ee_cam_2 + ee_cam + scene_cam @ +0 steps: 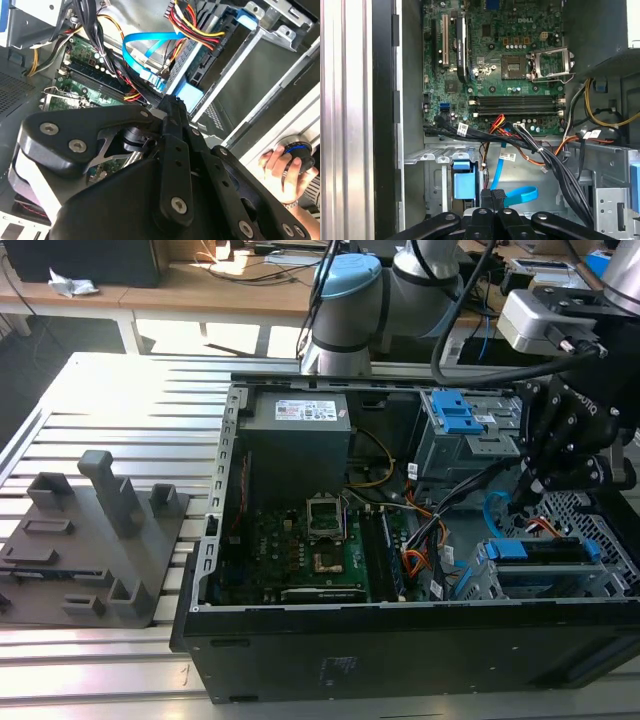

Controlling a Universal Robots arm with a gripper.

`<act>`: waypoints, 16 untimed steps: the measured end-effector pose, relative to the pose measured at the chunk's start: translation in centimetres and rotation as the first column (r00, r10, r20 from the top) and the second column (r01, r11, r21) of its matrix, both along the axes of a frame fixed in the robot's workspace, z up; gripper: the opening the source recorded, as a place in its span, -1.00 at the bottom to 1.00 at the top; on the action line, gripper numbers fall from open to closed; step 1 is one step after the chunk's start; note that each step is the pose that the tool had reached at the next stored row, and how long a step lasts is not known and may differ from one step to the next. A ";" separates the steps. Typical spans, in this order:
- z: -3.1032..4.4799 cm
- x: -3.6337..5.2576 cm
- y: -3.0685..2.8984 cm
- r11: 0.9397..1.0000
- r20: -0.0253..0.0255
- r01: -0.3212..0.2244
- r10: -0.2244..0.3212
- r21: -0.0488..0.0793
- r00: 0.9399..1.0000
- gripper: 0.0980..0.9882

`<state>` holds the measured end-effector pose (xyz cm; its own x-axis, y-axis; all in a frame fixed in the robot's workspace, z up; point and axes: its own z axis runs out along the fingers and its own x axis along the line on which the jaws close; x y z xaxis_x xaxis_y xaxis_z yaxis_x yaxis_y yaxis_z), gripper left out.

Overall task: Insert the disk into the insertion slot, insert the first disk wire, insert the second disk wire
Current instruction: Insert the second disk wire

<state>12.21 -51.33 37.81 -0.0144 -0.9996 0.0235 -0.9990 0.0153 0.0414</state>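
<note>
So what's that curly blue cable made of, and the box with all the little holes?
The second disk wire looks like smooth, bendy plastic: it is flat, glossy light blue and loops without kinking. What is inside it cannot be seen. The insertion slot looks like thin grey sheet metal with a dull finish, judging by its punched holes and folded edges.

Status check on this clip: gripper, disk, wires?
Gripper down at the light-blue cable. Disk seated in the slot. Hand at the case edge.

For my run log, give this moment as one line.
disk: seated in insertion slot | gripper: at second disk wire plug
</note>
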 end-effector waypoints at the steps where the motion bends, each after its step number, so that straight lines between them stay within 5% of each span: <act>1: -0.08 0.00 0.09 1.000 0.000 -0.022 0.022 0.003 1.000 -0.98; 7: -0.19 0.00 0.24 0.998 0.000 -0.067 0.067 0.007 0.998 -0.96; 11: -0.19 0.00 0.24 0.997 0.000 -0.070 0.070 0.007 0.998 -0.41; 16: -0.92 0.09 0.73 0.997 0.000 -0.074 0.074 0.011 0.997 -0.41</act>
